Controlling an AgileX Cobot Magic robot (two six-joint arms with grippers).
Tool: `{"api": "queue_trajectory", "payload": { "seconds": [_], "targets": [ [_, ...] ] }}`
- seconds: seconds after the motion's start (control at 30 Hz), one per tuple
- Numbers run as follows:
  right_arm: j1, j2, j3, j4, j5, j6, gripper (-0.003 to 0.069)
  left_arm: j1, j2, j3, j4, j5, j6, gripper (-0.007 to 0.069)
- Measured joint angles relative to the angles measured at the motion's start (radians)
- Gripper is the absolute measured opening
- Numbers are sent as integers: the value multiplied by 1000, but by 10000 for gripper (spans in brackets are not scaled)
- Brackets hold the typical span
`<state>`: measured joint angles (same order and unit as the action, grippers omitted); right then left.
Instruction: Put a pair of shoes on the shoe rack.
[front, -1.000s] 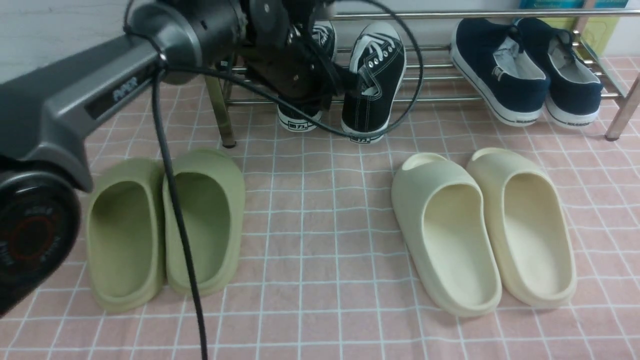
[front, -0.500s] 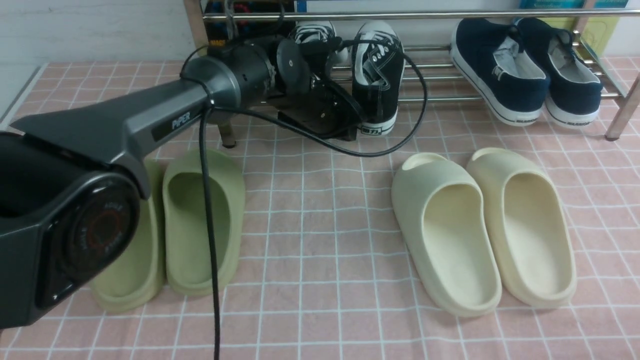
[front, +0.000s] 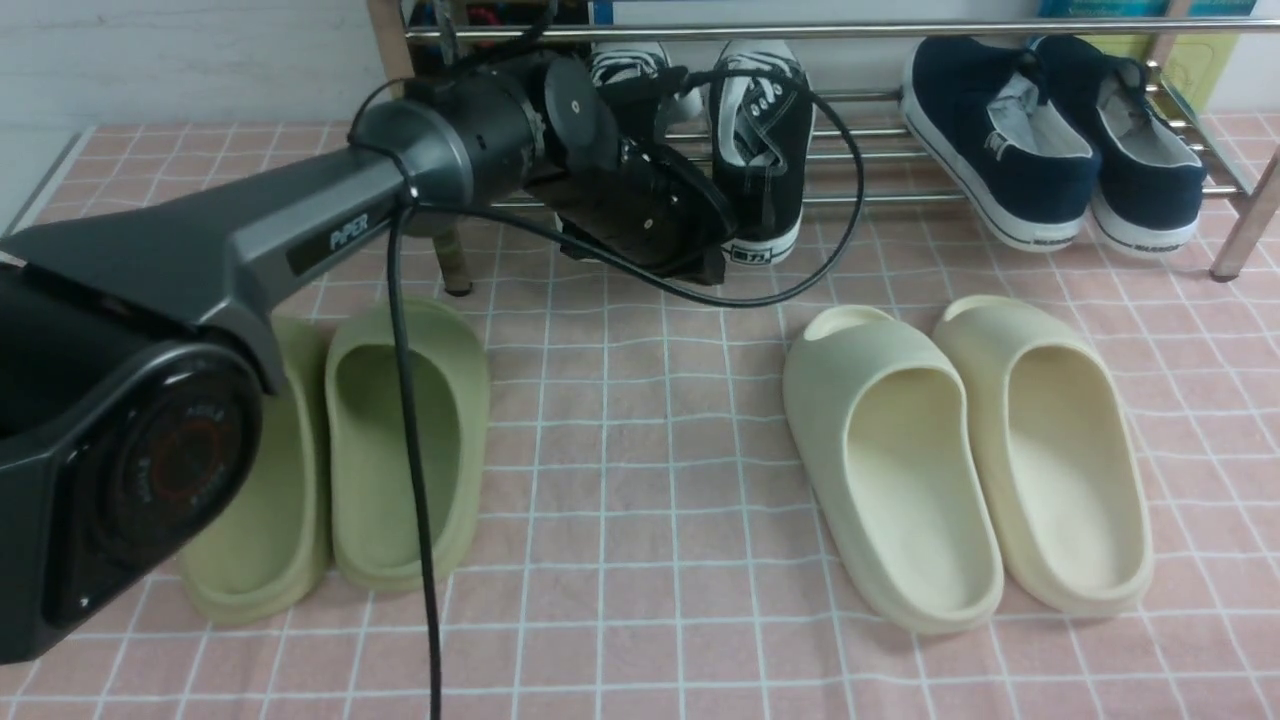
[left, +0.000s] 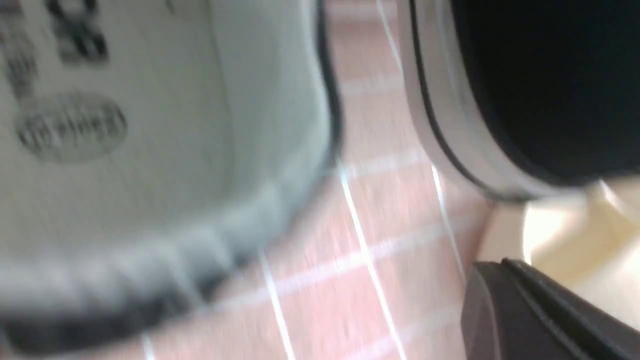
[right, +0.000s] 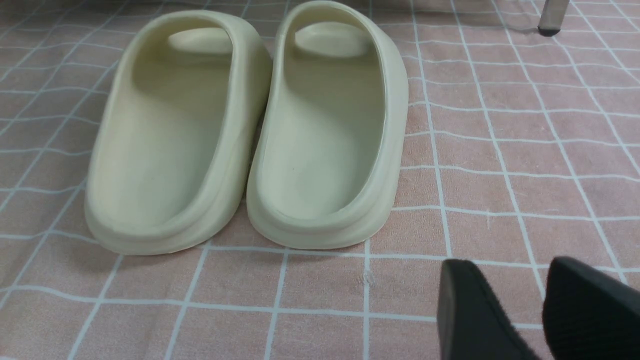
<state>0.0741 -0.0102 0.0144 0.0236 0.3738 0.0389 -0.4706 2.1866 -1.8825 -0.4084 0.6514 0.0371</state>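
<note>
Two black canvas sneakers sit on the chrome shoe rack (front: 880, 197), toes up towards the back. The right sneaker (front: 762, 150) shows fully; of the left sneaker (front: 625, 65) only the toe shows past my left arm. My left gripper (front: 712, 268) lies low across the left sneaker's heel, its tip by the right sneaker's heel. In the blurred left wrist view the left sneaker's insole (left: 125, 125) fills one side, the right sneaker (left: 540, 75) the other. There the left gripper (left: 492, 272) looks shut with nothing seen between its fingers. My right gripper (right: 520, 285) hovers open over the cloth.
Green slides (front: 400, 440) lie at the front left and cream slides (front: 900, 450) (right: 240, 125) at the front right on pink checked cloth. Navy slip-ons (front: 1000, 140) rest on the rack's right part. A black cable (front: 410, 450) hangs from the left arm. Rack legs (front: 1235, 240) stand on the cloth.
My left arm has come down from high at the upper left. The right sneaker has shifted farther back onto the rack, its heel no longer hanging as far over the front bar.
</note>
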Motion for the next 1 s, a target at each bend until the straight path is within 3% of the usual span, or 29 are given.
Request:
{"api": "queue_trajectory", "payload": {
  "seconds": [0.17, 0.3, 0.53, 0.77, 1.0],
  "targets": [
    [0, 0, 0, 0, 0, 0, 240, 0, -115, 40, 1, 112, 186, 5],
    [0, 0, 0, 0, 0, 1, 240, 0, -244, 152, 19, 113, 239, 5],
    [0, 0, 0, 0, 0, 1, 240, 1, -699, 625, 117, -161, 214, 5],
    [0, 0, 0, 0, 0, 1, 240, 2, -1234, 1153, 117, -609, 173, 5],
    [0, 0, 0, 0, 0, 1, 240, 3, -1567, 1455, 22, -691, 170, 5]
  ]
}}
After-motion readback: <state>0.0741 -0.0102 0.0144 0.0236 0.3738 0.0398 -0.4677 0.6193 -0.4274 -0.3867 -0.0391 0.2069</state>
